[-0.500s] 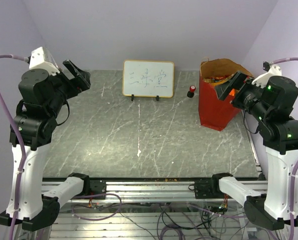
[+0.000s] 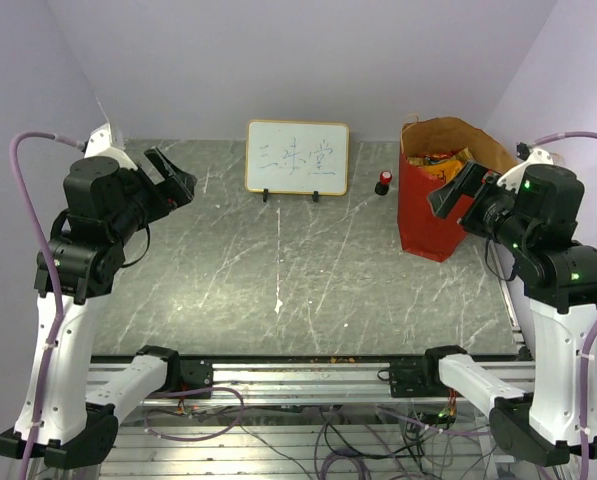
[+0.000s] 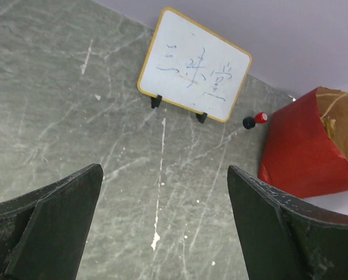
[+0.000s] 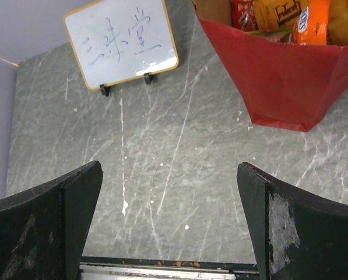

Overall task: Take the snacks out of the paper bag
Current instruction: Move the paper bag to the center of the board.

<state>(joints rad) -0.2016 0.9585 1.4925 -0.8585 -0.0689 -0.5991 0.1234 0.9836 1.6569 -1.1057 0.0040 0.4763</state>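
The red paper bag (image 2: 428, 215) stands upright at the table's back right, its brown inside open to the top. It also shows in the left wrist view (image 3: 305, 149) and in the right wrist view (image 4: 278, 81). Snacks (image 2: 440, 158) lie inside it; the right wrist view shows an orange packet (image 4: 311, 20), a yellow packet (image 4: 278, 13) and a red packet (image 4: 242, 13). My right gripper (image 2: 456, 190) is open and empty, raised in front of the bag's right side. My left gripper (image 2: 173, 172) is open and empty, raised above the table's back left.
A small whiteboard (image 2: 297, 157) with writing stands at the back middle. A small red-capped black bottle (image 2: 384, 183) stands between it and the bag. The grey marble table (image 2: 278, 290) ends at a metal rail (image 2: 308, 375) in front.
Both arms have lowered. My right gripper has dropped from the bag's mouth to in front of its side. My left gripper has moved slightly right and down.
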